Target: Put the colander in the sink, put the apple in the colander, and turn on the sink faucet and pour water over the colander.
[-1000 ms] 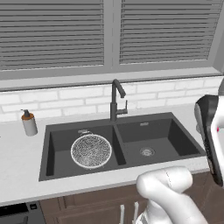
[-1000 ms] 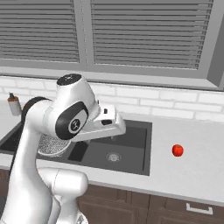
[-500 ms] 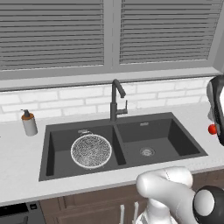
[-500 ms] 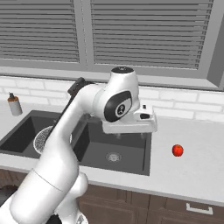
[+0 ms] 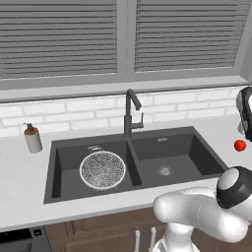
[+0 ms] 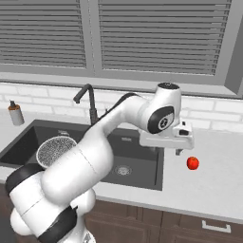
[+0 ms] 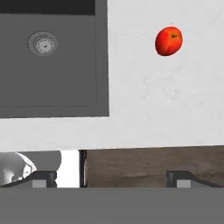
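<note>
The speckled mesh colander (image 5: 102, 170) lies in the left basin of the dark double sink (image 5: 189, 150), and it also appears behind my arm (image 6: 56, 151). A slim dark faucet (image 5: 130, 110) stands behind the divider with no stream of water at it. On the pale counter right of the sink rests the small red apple (image 6: 192, 163). My gripper (image 6: 179, 151) hovers just above and left of the apple. In the hand view the gripper (image 7: 111, 178) is open and holds nothing. The apple (image 7: 168, 41) lies ahead to the right, and the right basin of the sink (image 7: 52, 83) to the left.
A soap dispenser bottle (image 5: 33, 138) stands on the counter left of the sink. White brick backsplash and a window with shut blinds run behind. The counter's front edge and wooden cabinet fronts (image 7: 144, 159) lie below the hand.
My arm has swung right from over the sink to above the counter beside the apple. The colander and apple have not moved.
</note>
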